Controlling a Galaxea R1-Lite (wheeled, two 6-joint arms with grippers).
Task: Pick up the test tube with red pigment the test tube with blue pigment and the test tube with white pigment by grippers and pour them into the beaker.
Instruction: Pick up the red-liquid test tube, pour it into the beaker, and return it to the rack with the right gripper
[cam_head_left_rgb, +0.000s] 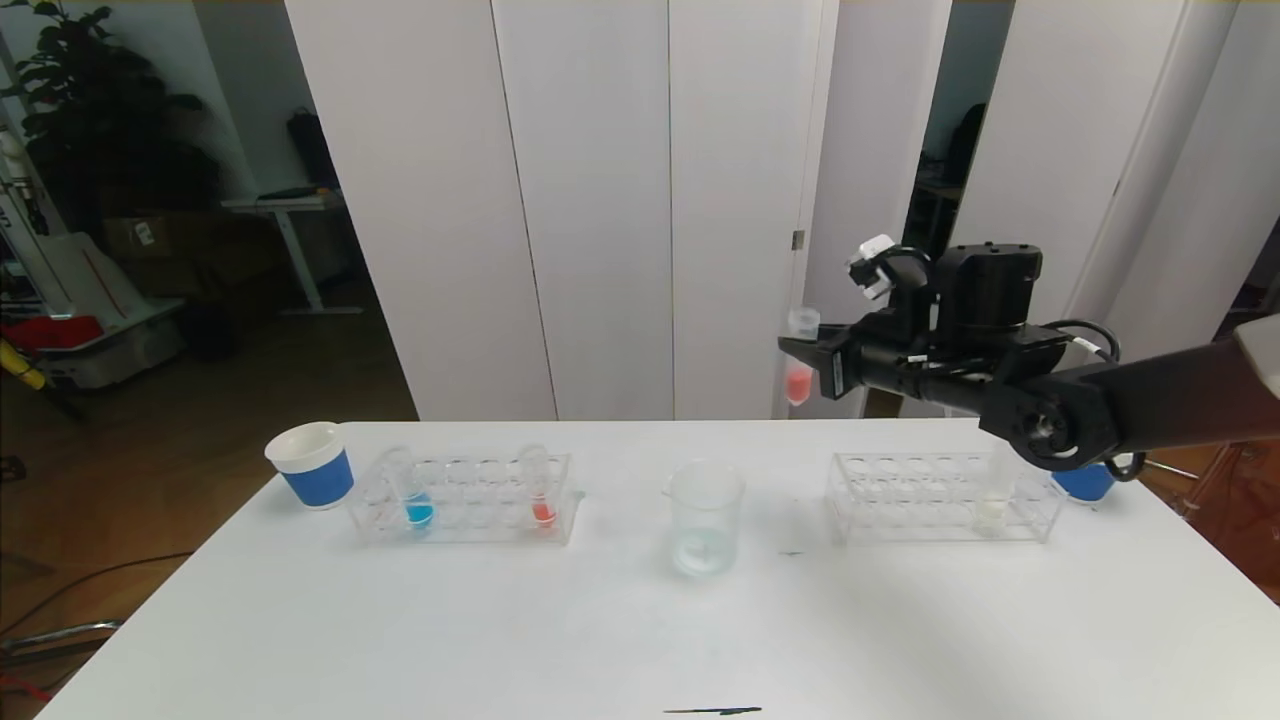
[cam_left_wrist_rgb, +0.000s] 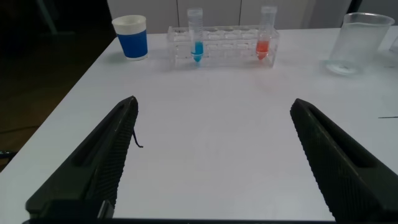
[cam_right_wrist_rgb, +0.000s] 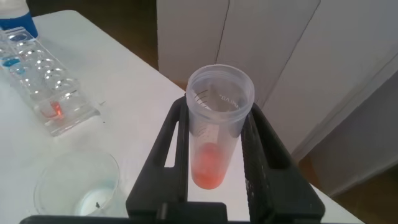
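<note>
Head view: the right end effector (cam_head_left_rgb: 800, 372) hangs above the worktop (cam_head_left_rgb: 640, 620), up and to the right of the beaker (cam_head_left_rgb: 706, 517), clenched on a tube of red pigment (cam_head_left_rgb: 799, 358). Left of the beaker, a clear rack (cam_head_left_rgb: 462, 500) holds the test tube with blue pigment (cam_head_left_rgb: 414, 492) and another red tube (cam_head_left_rgb: 540, 488). Right of the beaker, a second rack (cam_head_left_rgb: 940, 497) holds the test tube with white pigment (cam_head_left_rgb: 993, 490).

Left wrist view: the left end effector (cam_left_wrist_rgb: 211, 162) hovers released over bare worktop, well short of the beaker (cam_left_wrist_rgb: 357, 43).

Right wrist view: the fingers (cam_right_wrist_rgb: 264, 155) clamp the red tube (cam_right_wrist_rgb: 214, 127) upright.
</note>
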